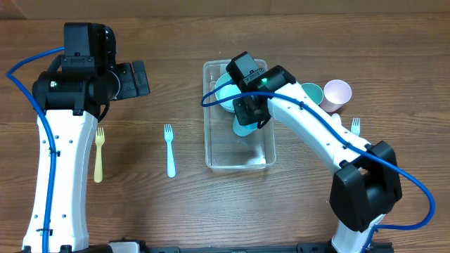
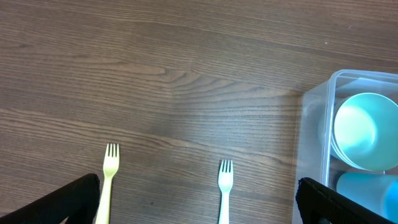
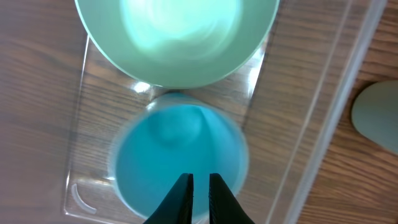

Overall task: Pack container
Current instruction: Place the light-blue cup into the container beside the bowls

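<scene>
The clear container [image 1: 208, 140] stands at the table's middle; it also shows in the left wrist view [image 2: 314, 124] and the right wrist view [image 3: 336, 93]. Inside it sit a teal bowl [image 1: 226, 91] [image 2: 364, 130] [image 3: 180, 37] at the far end and a blue cup [image 1: 244, 128] [image 2: 367, 190] [image 3: 168, 155], mouth up, beside it. My right gripper [image 1: 252, 112] [image 3: 199, 186] hangs over the blue cup, its fingers nearly together with nothing between them. My left gripper [image 1: 137, 79] [image 2: 199, 202] is open and empty above bare table to the left.
A blue fork [image 1: 169, 150] [image 2: 224, 186] and a yellow fork [image 1: 99, 151] [image 2: 109, 174] lie left of the container. A pink cup [image 1: 337, 93], a greenish cup [image 1: 311, 91] [image 3: 379, 115] and another fork [image 1: 355, 125] lie right of it.
</scene>
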Controlling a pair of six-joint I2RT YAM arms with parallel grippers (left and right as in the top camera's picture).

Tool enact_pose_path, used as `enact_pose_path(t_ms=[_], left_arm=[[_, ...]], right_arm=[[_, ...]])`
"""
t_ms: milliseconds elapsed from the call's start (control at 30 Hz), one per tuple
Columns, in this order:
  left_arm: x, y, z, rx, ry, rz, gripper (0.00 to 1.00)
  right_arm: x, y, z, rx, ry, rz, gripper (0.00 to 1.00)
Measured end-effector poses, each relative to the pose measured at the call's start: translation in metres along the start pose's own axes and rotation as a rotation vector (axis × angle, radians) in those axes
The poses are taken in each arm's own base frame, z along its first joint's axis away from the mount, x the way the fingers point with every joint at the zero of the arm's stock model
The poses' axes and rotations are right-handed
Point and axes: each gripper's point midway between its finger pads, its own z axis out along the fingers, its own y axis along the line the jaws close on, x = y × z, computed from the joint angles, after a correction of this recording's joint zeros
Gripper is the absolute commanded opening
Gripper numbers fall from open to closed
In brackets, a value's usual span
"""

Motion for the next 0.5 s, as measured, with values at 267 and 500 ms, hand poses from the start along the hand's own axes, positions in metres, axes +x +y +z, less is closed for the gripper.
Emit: enact_pose_path(t_ms=[267, 500], left_arm=[[0.000, 0.000, 0.000, 0.000, 0.000, 0.000, 1.00], [0.000, 0.000, 0.000, 0.000, 0.001, 0.000, 1.00]], right_arm=[[-0.009, -0.146, -0.152, 0.052, -0.322, 0.411, 0.72], [0.038, -0.296, -0.103, 0.135, -0.222, 0.829, 0.73]])
